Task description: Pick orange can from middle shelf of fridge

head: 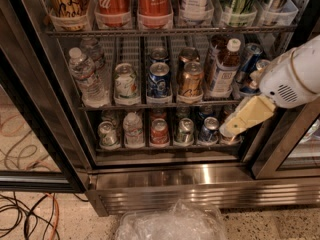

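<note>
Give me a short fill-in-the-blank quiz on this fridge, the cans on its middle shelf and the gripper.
1. The can just left of the orange can on the middle shelf is ____.
2. The gripper hovers at the ____ side of the fridge.
3. The shelf above holds red ____ bottles.
Missing words: blue; right; Coca-Cola.

The shiny copper-orange drink can (191,79) wears a silver lid. At its five o'clock hangs the cream-yellow gripper (231,128).

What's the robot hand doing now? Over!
Gripper at right, below the middle shelf end. Orange can untouched, front row. White-capped bottle stands between them.
</note>
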Robot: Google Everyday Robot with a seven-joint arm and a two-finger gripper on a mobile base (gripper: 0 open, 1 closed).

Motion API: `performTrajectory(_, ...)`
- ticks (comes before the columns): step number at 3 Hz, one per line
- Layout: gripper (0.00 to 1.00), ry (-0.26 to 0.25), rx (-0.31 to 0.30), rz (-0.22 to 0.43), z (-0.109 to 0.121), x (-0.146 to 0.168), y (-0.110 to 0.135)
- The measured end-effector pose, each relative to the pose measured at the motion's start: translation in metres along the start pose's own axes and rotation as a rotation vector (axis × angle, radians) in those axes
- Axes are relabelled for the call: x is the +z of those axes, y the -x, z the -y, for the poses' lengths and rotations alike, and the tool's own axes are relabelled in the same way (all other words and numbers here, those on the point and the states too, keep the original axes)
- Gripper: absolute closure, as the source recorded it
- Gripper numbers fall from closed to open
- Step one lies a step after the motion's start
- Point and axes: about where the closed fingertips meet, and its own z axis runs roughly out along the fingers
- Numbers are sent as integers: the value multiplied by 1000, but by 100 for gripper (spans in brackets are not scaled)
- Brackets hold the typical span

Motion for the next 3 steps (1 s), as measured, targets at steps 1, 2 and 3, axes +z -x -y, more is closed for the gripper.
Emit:
performTrajectory(1, 0, -7, 89, 154, 6, 28, 8)
performTrajectory(2, 0, -72, 138, 283, 17, 40, 26)
performTrajectory(3, 0, -76, 145, 292, 12, 44, 30)
